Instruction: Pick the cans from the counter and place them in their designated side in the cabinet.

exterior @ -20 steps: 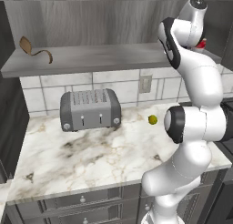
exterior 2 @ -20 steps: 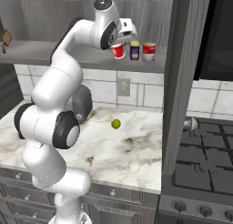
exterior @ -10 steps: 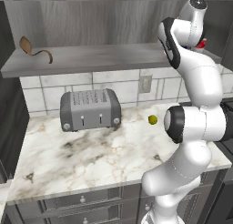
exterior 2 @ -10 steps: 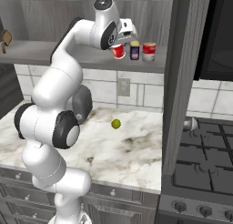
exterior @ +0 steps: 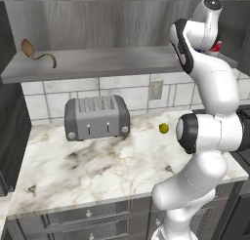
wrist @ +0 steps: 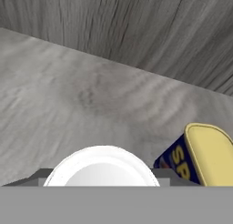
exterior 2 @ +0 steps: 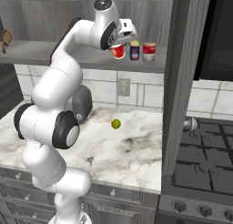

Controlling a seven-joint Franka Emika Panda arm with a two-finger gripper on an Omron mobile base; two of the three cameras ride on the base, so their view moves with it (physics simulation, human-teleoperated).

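The pincer [exterior 2: 120,46] is being held at the cabinet [exterior 2: 68,54] shelf, clamped on the red can [exterior 2: 118,51], which is tilted over the shelf's right end. The blue can [exterior 2: 134,50] is standing just beside it at 3 o'clock, a banded can [exterior 2: 149,52] further right. A ball [exterior 2: 116,123] and toaster [exterior: 96,117] are resting on the desk [exterior: 97,170].

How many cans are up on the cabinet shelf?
3, in a row at the shelf's right end: red can under the gripper, blue can beside it, banded red can rightmost. None seems hidden.
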